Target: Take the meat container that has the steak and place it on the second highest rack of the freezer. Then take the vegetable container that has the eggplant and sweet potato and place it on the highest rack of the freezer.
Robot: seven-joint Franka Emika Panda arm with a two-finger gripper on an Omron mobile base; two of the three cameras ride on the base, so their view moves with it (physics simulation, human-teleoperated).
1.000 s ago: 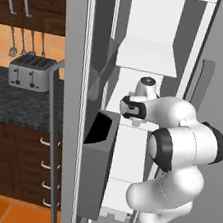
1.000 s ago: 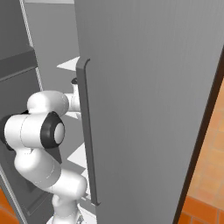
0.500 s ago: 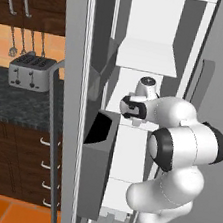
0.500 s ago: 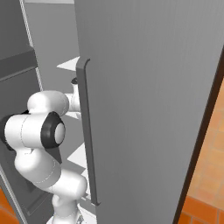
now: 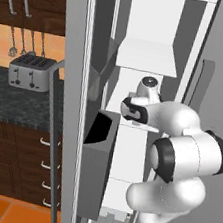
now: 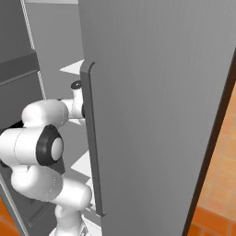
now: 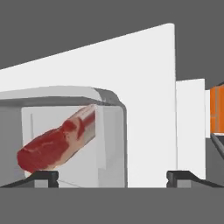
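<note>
The meat container point(image 7: 70, 140), a clear tray with rounded grey rim, rests on a flat white shelf point(image 7: 148, 109) inside the freezer point(image 5: 144, 55). The red steak point(image 7: 54, 146) lies slantwise in it. My gripper point(image 7: 111, 178) is open, its fingertips point(image 7: 41, 177) spread wide. The container sits just ahead of them and off to the left, and nothing is held. From the left base view my hand point(image 5: 134, 109) reaches in just below a white shelf. I cannot tell which rack the tray is on. The vegetable container is out of view.
The freezer's open grey door with its dark bin point(image 5: 95, 166) stands left of my arm. A second grey door point(image 6: 152, 115) with a long handle point(image 6: 92, 138) rises close on the right. A toaster point(image 5: 31, 71) sits on the dark counter at the left.
The jaws have gone from nearly shut to wide open. In both base views the arm has shifted a little inside the freezer.
</note>
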